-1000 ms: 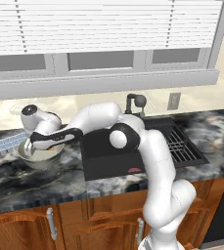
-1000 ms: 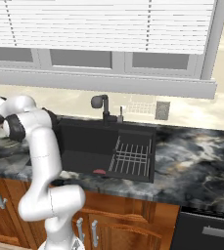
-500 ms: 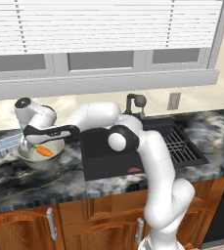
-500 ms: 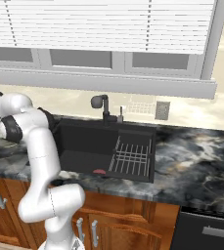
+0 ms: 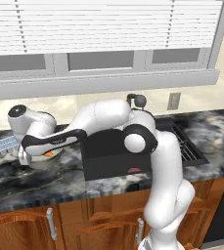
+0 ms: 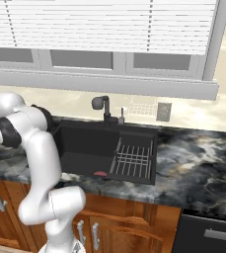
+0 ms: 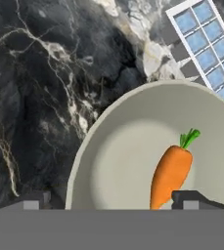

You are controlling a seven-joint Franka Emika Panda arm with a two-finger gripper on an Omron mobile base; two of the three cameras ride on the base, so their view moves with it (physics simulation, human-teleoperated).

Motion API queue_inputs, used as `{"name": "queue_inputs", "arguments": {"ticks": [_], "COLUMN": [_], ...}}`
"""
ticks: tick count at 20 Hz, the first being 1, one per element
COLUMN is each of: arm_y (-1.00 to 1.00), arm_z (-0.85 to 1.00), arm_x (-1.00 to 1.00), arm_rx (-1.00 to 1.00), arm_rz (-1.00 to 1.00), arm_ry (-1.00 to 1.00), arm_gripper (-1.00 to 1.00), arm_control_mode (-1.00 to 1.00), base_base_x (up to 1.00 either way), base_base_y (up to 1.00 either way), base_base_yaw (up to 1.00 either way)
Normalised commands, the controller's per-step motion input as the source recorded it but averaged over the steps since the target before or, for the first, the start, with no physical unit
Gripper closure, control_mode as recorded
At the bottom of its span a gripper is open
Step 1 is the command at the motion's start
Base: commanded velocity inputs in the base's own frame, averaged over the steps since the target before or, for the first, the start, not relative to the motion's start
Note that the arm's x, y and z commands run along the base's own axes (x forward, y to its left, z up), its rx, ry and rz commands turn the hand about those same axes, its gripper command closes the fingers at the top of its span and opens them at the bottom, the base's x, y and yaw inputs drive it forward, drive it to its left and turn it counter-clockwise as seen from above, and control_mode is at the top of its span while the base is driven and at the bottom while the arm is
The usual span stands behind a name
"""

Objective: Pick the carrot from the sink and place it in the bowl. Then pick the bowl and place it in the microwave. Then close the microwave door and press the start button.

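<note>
The small orange carrot [image 7: 171, 172] with its green tip lies loose inside the wide pale grey-green bowl [image 7: 118, 146]. My gripper [image 7: 111, 200] hangs open just above the bowl, one fingertip [image 7: 33, 200] outside the rim and the other fingertip [image 7: 194, 197] beside the carrot's thin end, with nothing between them. In the left base view my hand covers most of the bowl [image 5: 47, 161] on the marbled counter left of the black sink [image 5: 113, 151], and a bit of the carrot [image 5: 50, 154] shows.
A blue-and-white gridded pad [image 7: 206, 44] lies on the counter just beyond the bowl [image 5: 6, 144]. The sink [image 6: 92, 148] holds a wire rack [image 6: 131, 160] and a small reddish item [image 6: 100, 174]. A dark faucet [image 6: 104, 106] stands behind it.
The carrot still lies in the bowl. The hand has shifted across the bowl and hides more of it in the left base view.
</note>
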Motion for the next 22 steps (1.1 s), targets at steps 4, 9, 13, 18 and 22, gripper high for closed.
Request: {"name": "queue_inputs", "arguments": {"ticks": [4, 9, 13, 18, 22], "arm_y": [-0.16, -0.13, 0.0, 0.0, 0.0], "arm_z": [-0.35, -0.46, -0.1, -0.16, -0.21], "arm_x": [-0.39, 0.11, 0.39, 0.19, 0.0], "arm_rx": [0.0, -0.03, -0.06, -0.08, -0.09], "arm_rz": [0.13, 0.06, 0.0, 0.02, 0.06], "arm_ry": [0.04, 0.09, 0.0, 0.0, 0.0], "arm_gripper": [-1.0, -1.0, -1.0, -1.0, 1.0], "arm_control_mode": [-1.0, -1.0, -1.0, -1.0, -1.0], "base_base_x": [0.0, 0.0, 0.0, 0.0, 0.0], "base_base_y": [0.0, 0.0, 0.0, 0.0, 0.0], "base_base_yaw": [0.0, 0.0, 0.0, 0.0, 0.0]}}
